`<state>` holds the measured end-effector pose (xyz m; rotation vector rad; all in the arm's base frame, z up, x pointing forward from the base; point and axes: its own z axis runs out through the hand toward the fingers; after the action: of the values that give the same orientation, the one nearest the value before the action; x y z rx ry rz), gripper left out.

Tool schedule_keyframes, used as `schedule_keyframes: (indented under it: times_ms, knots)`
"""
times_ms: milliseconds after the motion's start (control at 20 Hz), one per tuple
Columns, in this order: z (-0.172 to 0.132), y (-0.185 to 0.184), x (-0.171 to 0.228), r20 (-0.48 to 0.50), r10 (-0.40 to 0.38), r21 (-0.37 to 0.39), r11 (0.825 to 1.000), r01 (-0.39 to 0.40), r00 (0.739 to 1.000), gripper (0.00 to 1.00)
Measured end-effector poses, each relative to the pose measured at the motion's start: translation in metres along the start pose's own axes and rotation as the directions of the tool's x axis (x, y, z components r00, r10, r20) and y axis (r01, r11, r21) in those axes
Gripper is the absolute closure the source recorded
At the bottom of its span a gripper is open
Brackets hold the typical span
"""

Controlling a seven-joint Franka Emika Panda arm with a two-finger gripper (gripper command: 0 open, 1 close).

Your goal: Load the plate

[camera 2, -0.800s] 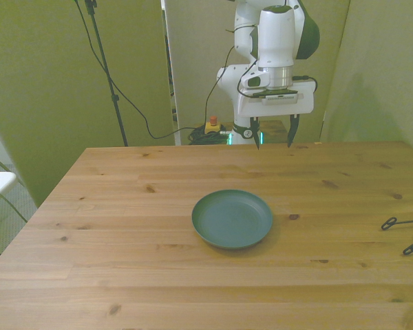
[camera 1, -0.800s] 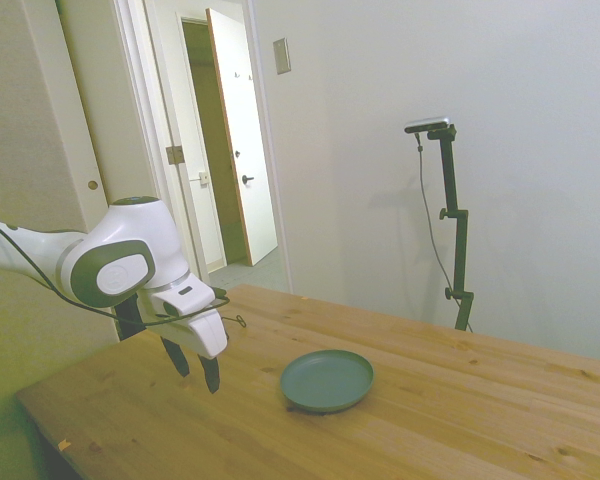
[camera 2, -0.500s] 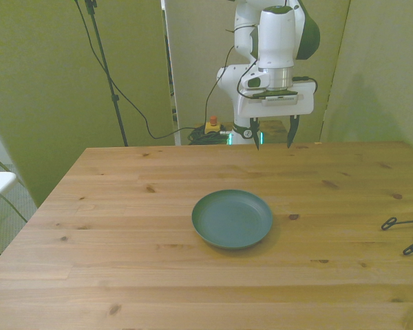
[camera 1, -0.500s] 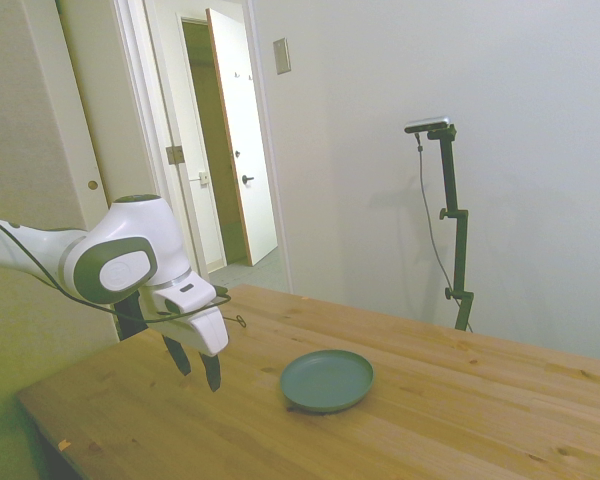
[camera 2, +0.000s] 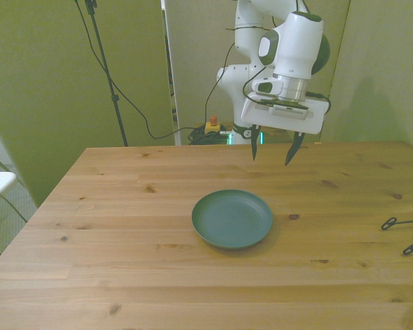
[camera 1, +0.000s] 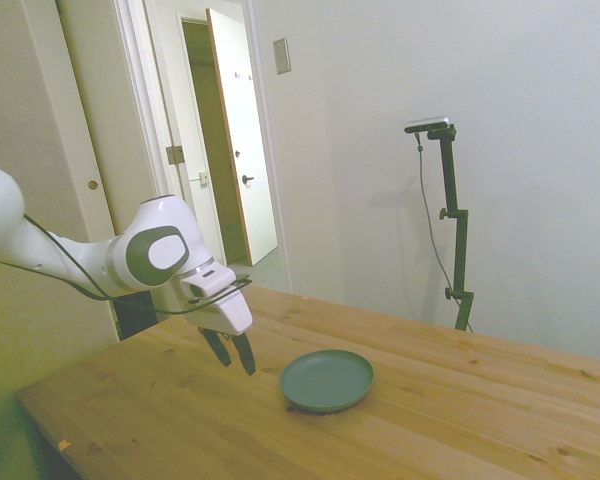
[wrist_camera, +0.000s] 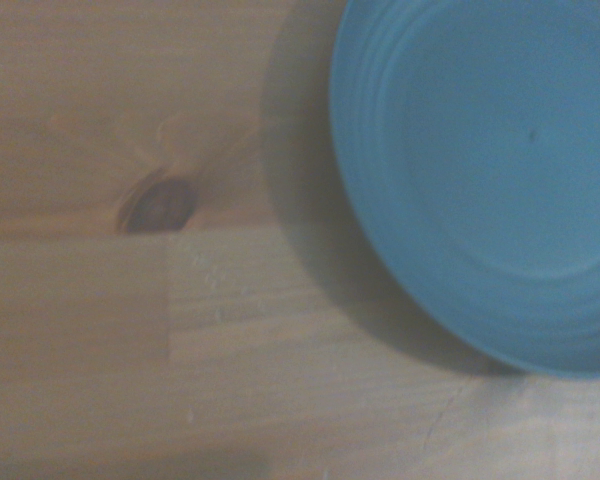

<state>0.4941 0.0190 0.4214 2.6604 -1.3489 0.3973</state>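
On the wooden table (camera 2: 124,227) – a round matte teal plate (camera 2: 232,218); the hand (camera 2: 270,148) hovers, spread wide.

Matt teal plate (camera 2: 232,218), seemingly faintly ridged, on a knotty, satin-finished wooden table (camera 2: 124,275)

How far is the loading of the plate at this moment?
Nothing looks done: the round teal-green plate lies flat on the wooden table. In hand: the white arm's two-finger gripper hangs open above the table beside the plate, holding nothing. Grasping, lifting and loading remain.
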Motion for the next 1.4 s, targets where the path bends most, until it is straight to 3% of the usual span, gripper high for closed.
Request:
schedule_keyframes:
  times_ms: [450,1150,1200,1400]
  knots:
    - [0.050,-0.043,0.045,-0.068,0.043,-0.062,0.997,-0.047,0.997,0.00]
    - [0.086,-0.056,0.043,-0.102,0.022,-0.077,0.997,-0.030,0.995,0.00]
    - [0.087,-0.056,0.043,-0.105,0.022,-0.079,0.996,-0.030,0.994,1.00]
    - [0.087,-0.056,0.043,-0.108,0.023,-0.080,0.996,-0.032,0.994,1.00]
